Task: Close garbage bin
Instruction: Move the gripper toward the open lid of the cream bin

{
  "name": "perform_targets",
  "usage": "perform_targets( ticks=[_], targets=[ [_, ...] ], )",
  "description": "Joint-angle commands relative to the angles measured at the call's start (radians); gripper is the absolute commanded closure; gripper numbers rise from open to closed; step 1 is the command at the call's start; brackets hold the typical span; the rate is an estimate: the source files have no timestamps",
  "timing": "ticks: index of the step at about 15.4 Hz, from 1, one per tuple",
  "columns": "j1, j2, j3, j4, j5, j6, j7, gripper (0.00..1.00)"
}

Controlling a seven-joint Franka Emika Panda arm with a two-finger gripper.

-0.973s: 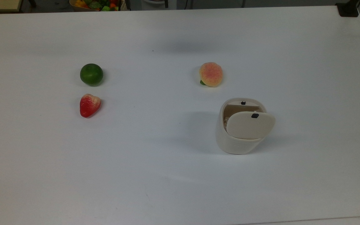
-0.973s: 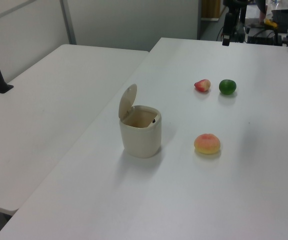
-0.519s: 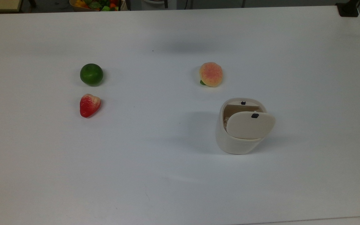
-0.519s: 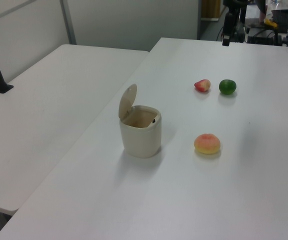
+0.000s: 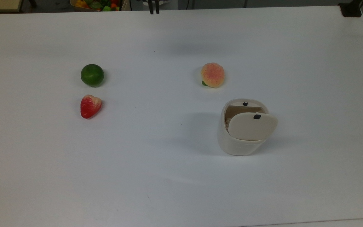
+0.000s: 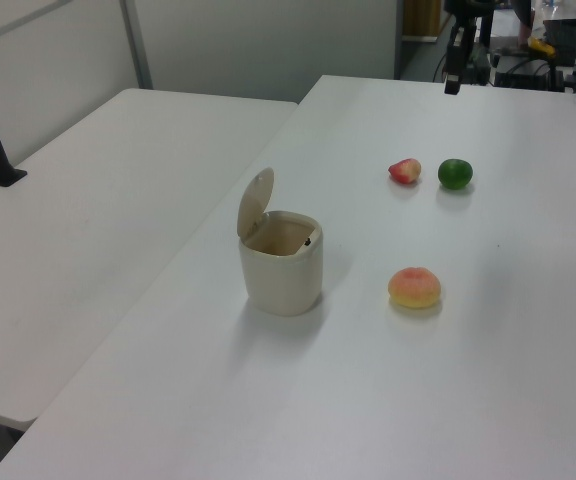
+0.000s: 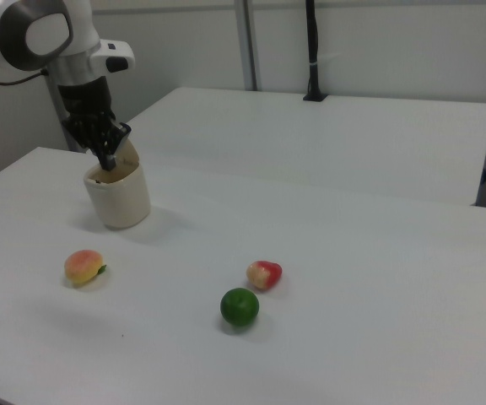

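**A:** What carries everything?

**B:** A wide white desk (image 5: 181,176).

**A:** And the robot?

**B:** In the right view, the white arm (image 7: 57,38) reaches down from the right view's upper left. Its dark gripper (image 7: 108,159) points downward. In the top view the gripper hangs at the upper edge, over the far rim of the desk and well apart from every object. I cannot tell whether it is released or clenched. It grasps nothing.

**A:** Where is the garbage bin?

**B:** The garbage bin (image 5: 235,145) stands upright on the top view's right half, below centre. It has a cream-white, rounded-square body. Its lid (image 5: 252,126) is raised on its hinge and the mouth is open.

**A:** What is nearby?

**B:** A peach (image 5: 212,74) lies near the bin, above it and slightly to the top view's left, not touching it.

**A:** And the other fruit?

**B:** On the top view's left, well apart from the bin, sits a green lime (image 5: 92,75). A red strawberry (image 5: 90,106) lies near it, directly below.

**A:** Anything smaller?

**B:** There is a small black latch mark (image 5: 257,116) on the lid.
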Motion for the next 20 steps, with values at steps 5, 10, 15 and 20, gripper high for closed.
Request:
perform_targets(
  ticks=[5, 10, 15, 20],
  targets=[
    [0.037, 0.033, -0.005, -0.006, 0.043, 0.094, -0.027, 1.00],
    [0.058, 0.048, 0.003, -0.006, 0.069, 0.234, -0.016, 1.00],
    [0.078, 0.088, 0.053, 0.005, 0.072, 0.464, 0.082, 1.00],
    [0.166, 0.209, 0.052, 0.090, 0.066, 0.595, 0.163, 1.00]
  ],
)
